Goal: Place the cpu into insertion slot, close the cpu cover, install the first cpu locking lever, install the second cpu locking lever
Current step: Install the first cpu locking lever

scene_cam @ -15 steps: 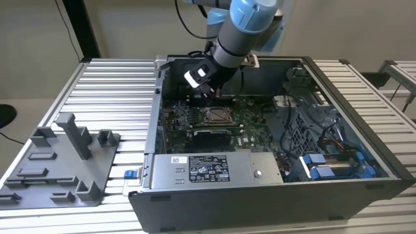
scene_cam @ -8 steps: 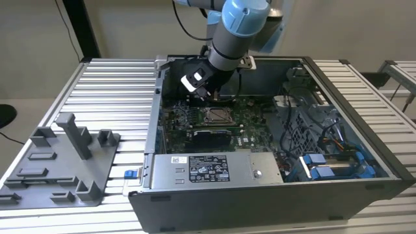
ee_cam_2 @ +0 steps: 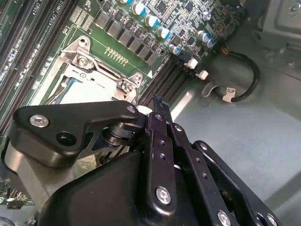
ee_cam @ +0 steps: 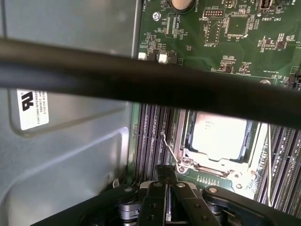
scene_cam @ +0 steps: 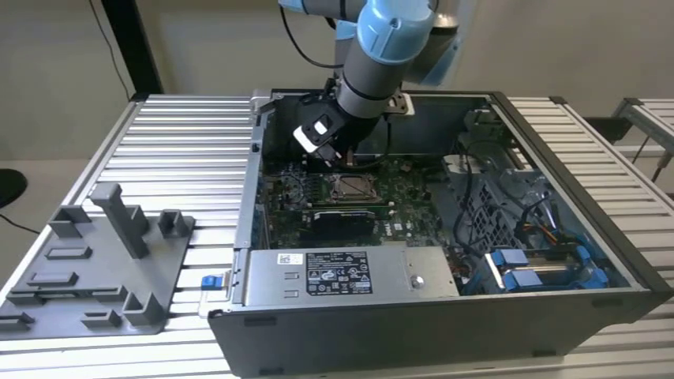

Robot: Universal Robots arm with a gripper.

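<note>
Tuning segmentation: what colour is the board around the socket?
Green; the board shows best in the second wrist view.

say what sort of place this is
Probably a robotics lab bench for computer assembly: an open desktop case on a ribbed metal table, a robot arm reaching over its motherboard, a grey fixture tray alongside.

arm [scene_cam: 381,59] angled down, fingers [ee_cam_2: 156,123] together

Robotics lab or assembly test cell. Evidence: blue-jointed robot arm [scene_cam: 384,47] above ribbed aluminium-profile table [scene_cam: 179,142]; open desktop computer case [scene_cam: 421,324] with bare green motherboard [scene_cam: 406,193] as workpiece; grey moulded parts fixture [scene_cam: 95,260] beside it; plain beige wall [scene_cam: 53,63]; second profile table [scene_cam: 648,118] at exterior view's right.
</note>
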